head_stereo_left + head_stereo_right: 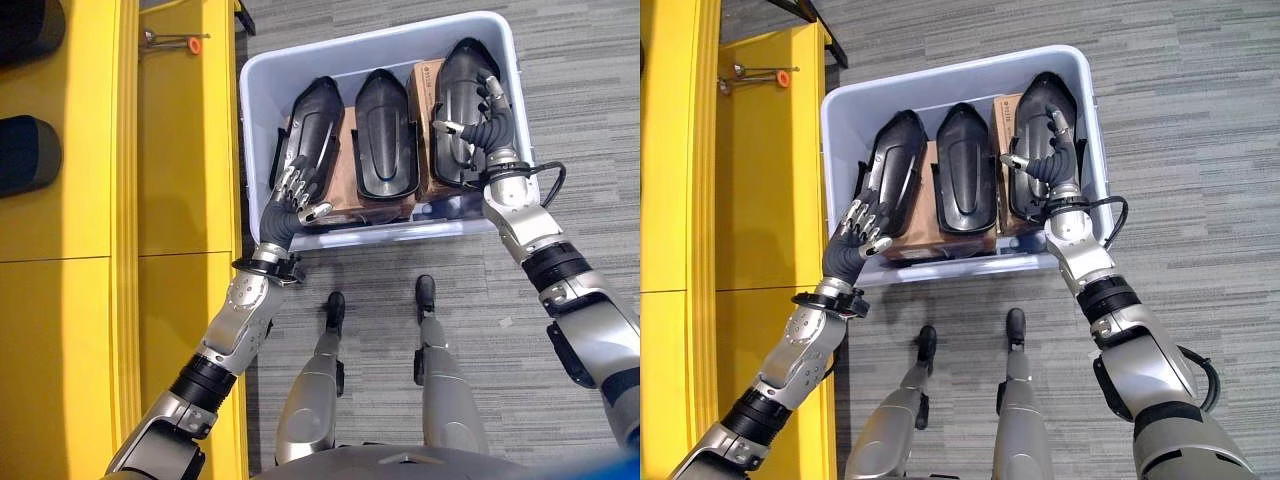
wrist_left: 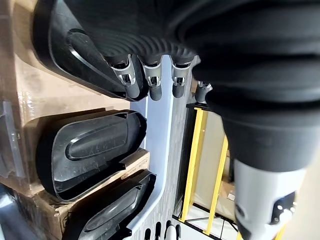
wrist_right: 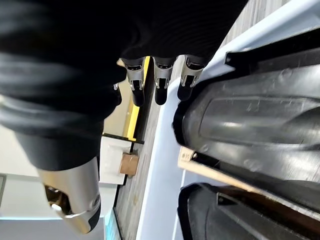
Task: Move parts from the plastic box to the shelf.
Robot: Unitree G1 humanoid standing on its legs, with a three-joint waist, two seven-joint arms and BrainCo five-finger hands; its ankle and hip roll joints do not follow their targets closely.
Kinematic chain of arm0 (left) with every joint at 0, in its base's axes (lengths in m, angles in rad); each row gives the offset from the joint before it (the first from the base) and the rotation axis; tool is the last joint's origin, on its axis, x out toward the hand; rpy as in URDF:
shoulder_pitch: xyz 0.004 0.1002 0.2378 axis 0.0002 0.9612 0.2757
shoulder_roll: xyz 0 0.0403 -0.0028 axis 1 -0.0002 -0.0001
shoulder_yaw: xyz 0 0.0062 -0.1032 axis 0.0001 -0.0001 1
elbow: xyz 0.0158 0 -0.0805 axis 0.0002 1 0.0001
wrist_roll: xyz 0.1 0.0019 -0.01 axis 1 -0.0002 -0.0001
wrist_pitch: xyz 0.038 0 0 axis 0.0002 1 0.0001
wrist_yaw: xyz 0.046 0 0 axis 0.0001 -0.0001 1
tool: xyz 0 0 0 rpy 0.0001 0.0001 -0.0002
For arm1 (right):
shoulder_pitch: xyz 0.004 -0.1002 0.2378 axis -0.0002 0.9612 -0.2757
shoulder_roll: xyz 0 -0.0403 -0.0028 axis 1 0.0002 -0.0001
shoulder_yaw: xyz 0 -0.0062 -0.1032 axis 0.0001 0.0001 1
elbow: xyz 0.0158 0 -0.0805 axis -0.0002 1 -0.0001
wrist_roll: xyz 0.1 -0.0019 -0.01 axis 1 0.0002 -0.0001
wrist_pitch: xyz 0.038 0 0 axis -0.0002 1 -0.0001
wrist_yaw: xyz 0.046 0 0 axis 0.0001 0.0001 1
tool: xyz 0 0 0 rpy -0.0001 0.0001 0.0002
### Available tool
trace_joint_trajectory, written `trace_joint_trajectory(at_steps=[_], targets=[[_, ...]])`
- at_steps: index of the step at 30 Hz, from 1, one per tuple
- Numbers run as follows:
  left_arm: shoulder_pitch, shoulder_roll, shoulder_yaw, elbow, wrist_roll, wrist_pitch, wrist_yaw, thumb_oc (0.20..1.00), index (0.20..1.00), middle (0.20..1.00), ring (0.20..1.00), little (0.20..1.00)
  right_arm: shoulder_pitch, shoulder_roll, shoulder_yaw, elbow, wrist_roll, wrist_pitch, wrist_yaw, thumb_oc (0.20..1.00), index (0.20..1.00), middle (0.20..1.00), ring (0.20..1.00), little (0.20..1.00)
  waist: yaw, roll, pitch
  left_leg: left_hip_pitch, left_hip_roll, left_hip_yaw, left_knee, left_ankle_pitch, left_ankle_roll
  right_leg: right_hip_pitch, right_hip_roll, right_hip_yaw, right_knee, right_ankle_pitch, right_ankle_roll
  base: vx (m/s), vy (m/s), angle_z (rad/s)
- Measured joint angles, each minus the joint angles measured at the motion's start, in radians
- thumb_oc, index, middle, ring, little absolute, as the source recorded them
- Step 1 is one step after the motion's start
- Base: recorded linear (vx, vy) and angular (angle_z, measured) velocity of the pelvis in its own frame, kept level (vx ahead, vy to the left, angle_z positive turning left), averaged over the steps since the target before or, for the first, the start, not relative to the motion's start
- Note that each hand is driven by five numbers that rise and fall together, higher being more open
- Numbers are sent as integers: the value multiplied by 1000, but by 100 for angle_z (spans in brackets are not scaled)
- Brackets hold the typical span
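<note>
Three black parts sit side by side in the box on the floor, propped on brown cartons. The left robot hand hovers above the left part, fingers straight and loose. The right robot hand hovers above the right part, fingers relaxed, not clamped. The middle part lies untouched. The yellow shelf stands just beside the box.

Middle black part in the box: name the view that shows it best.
The left eye view: the middle black part lies whole and uncovered in the plastic box. The right eye view matches it. The left wrist view shows it from close, the right wrist view only an edge.
</note>
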Motion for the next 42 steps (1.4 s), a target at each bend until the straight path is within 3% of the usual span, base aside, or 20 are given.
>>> trace_joint_trajectory(at_steps=[9,18,42], targets=[[16,17,0,0,-9,-2,-2,1000,1000,1000,1000,1000,-60,7,45,124,79,-5,24,1000,1000,1000,1000,1000,6,3,1,-36,-2,9,1,11,-3,-51,0,10,24,1,1,-1,-4,-2],[10,25,0,1,-10,-6,-2,1000,1000,1000,1000,1000,-158,66,75,443,134,-2,51,1000,1000,1000,1000,1000,52,47,18,-56,-8,-2,4,20,-1,-71,-6,6,34,4,1,-2,1,2],[3,27,-36,1,-10,-8,-2,1000,1000,1000,1000,1000,-86,170,163,381,69,11,95,1000,1000,1000,1000,1000,55,46,14,-69,-16,-49,10,49,-10,-74,-14,-30,68,5,-2,0,-1,5]])
